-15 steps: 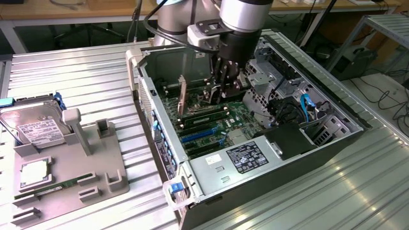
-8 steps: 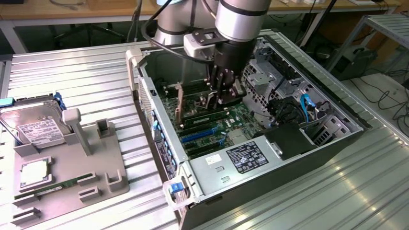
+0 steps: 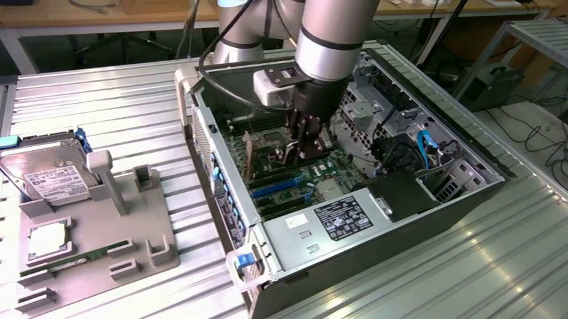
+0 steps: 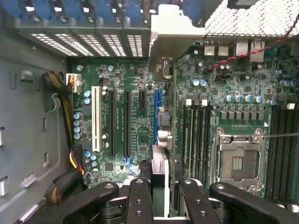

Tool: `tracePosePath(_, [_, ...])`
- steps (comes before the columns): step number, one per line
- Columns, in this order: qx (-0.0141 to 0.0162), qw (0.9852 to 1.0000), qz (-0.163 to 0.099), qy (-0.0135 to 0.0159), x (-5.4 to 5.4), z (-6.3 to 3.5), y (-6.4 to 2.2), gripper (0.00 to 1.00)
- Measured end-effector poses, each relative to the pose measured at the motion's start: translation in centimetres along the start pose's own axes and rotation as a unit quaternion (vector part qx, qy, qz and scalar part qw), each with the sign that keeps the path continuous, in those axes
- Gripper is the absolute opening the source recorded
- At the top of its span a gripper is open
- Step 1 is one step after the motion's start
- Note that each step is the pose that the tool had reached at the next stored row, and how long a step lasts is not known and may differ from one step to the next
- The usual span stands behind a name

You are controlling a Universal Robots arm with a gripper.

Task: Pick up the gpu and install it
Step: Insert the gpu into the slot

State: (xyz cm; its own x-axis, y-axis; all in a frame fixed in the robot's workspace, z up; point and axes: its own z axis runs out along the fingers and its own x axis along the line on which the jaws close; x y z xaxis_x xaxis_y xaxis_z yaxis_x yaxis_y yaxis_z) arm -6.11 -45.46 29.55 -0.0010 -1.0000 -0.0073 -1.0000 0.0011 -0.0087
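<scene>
1. Black and blunt, the end effector (image 4: 166,198) is closed on the gpu (image 4: 159,175). One finger presses each flat face, so the thin card hangs edge-on and cannot twist in the grip.
2. The gpu is inside the open computer case (image 3: 461,143), held upright just above the motherboard (image 4: 121,84). Its silver bracket (image 4: 175,32) points toward the case wall with the row of perforated slot covers (image 4: 93,44), the side where a bracket has to seat.
3. The card's lower edge runs along the blue expansion slot (image 4: 156,109) and looks roughly in line with it. Whether the edge touches the slot cannot be told.
4. The case lies on its side on the ribbed metal table (image 3: 106,86). That turns the board face up and lets the arm reach straight down into it.
5. On the exterior view's left, a grey tray (image 3: 151,232) keeps a hard drive (image 3: 49,173), a square silver chip (image 3: 44,240) and a green memory stick (image 3: 80,260) in their own holders, well apart from the case.
6. Judged from this, the pick-up is done and the seating is under way.
</scene>
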Motion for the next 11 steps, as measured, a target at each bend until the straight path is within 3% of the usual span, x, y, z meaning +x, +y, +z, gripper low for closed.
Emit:
tracePosePath(1, [-0.0002, 1.0000, 0.000, 0.0001, 0.0, 0.64, 0.87, 0.27])
tracePosePath(5, [-0.0017, 1.0000, 0.000, 0.0001, 0.2, 2.64, 1.08, 0.27])
tracePosePath(7, [-0.0016, 1.0000, 0.000, -0.0001, 0.4, 3.64, 1.60, 0.27])
tracePosePath(11, [-0.0016, 1.0000, -0.001, -0.0026, 0.4, 4.58, 2.31, 0.27])
